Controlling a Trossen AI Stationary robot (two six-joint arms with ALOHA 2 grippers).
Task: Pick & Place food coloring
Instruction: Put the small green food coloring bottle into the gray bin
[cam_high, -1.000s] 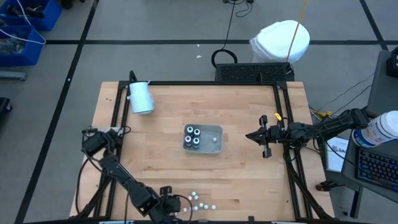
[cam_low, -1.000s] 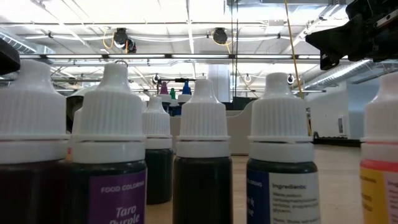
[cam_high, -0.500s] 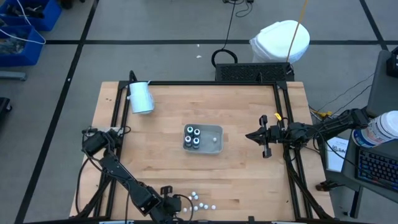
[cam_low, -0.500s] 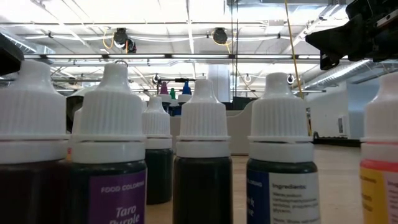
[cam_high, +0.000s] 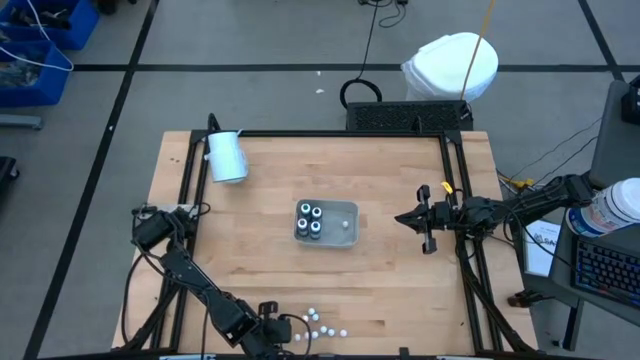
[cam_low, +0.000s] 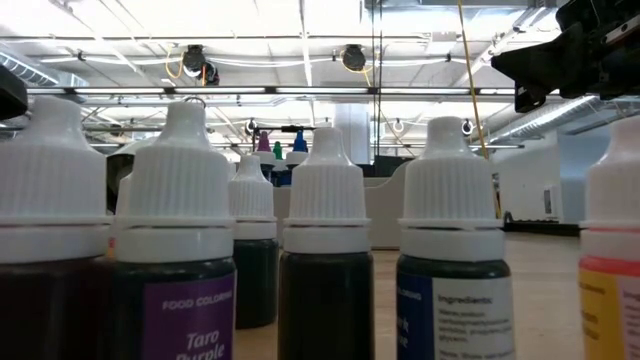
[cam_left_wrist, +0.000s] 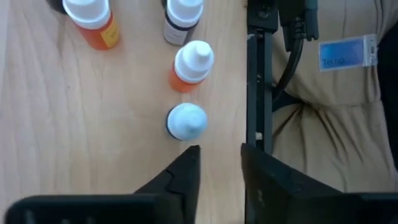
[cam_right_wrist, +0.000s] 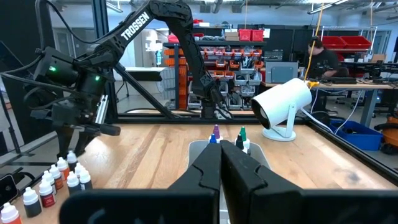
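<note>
Several small food coloring bottles (cam_high: 315, 323) with white caps stand in a cluster by the table's near edge; the low view shows them close up (cam_low: 175, 240). Four dark-topped bottles (cam_high: 311, 220) stand in the pale grey tray (cam_high: 346, 226) at mid-table. My left gripper (cam_left_wrist: 219, 171) hovers over the cluster, slanting down, open, with nothing between its fingers. The nearest bottle (cam_left_wrist: 186, 121) stands upright on the wood just ahead of one fingertip (cam_left_wrist: 188, 163). My right gripper (cam_right_wrist: 221, 168) waits at the table's right side, shut and empty.
A white cylinder on a stand (cam_high: 225, 157) sits at the far left corner. The table's dark frame rail (cam_left_wrist: 255, 93) runs close beside the cluster. More bottles (cam_left_wrist: 189, 65) stand beyond the nearest one. A person (cam_right_wrist: 323, 56) is in the room behind.
</note>
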